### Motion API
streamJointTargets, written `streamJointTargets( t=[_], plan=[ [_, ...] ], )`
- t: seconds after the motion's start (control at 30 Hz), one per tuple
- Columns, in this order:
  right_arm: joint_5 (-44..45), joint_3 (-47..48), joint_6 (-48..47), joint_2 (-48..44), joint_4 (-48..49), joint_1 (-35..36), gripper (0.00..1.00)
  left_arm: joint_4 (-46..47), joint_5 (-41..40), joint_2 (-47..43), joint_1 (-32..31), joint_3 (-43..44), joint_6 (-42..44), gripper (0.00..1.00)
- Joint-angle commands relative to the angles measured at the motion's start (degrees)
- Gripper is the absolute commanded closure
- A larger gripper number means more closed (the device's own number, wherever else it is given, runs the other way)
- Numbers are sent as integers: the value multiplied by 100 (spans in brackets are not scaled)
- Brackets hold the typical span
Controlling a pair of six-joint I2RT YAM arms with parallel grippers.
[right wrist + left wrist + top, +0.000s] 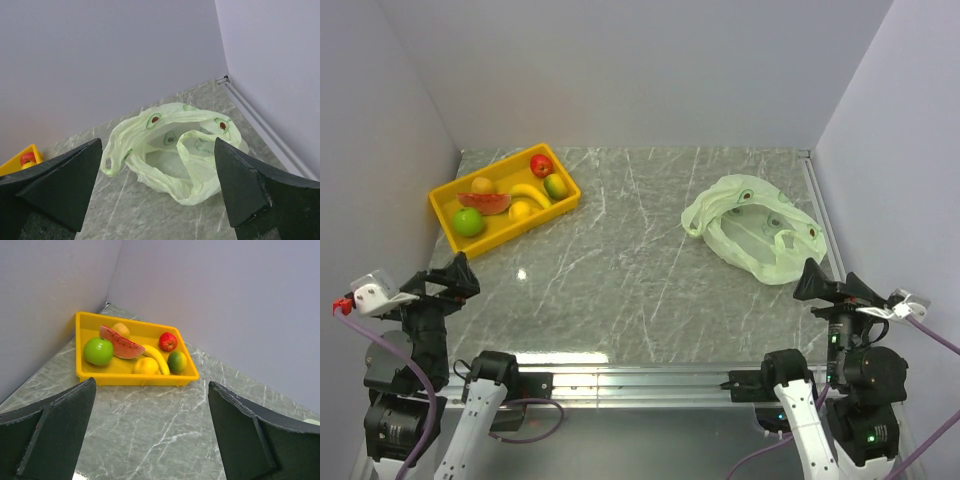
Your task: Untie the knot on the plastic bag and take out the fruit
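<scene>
We note a grey marbled bench (620, 260), pale walls on three sides. Bag (755, 228) lies open far right; fruit (485, 200) in yellow tray (442, 222) far left. Left claw (151, 390), right claw (157, 150) both spread.

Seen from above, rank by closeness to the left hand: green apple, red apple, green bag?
1. Green apple, near corner of the tray, just beyond the left hand.
2. Red apple, tray's far corner.
3. Plastic bag, far right side.
</scene>
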Motion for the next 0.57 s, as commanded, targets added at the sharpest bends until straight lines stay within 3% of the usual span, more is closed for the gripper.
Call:
streamJointTargets(
  t=[0.0, 0.53],
  plan=[
    [-74, -108, -2, -38, 229, 75, 1, -14, -278, -71, -8, -40, -43, 1],
    [-57, -240, 95, 217, 458, 251, 0, -23, -287, -203, -8, -84, -157, 0]
  ],
)
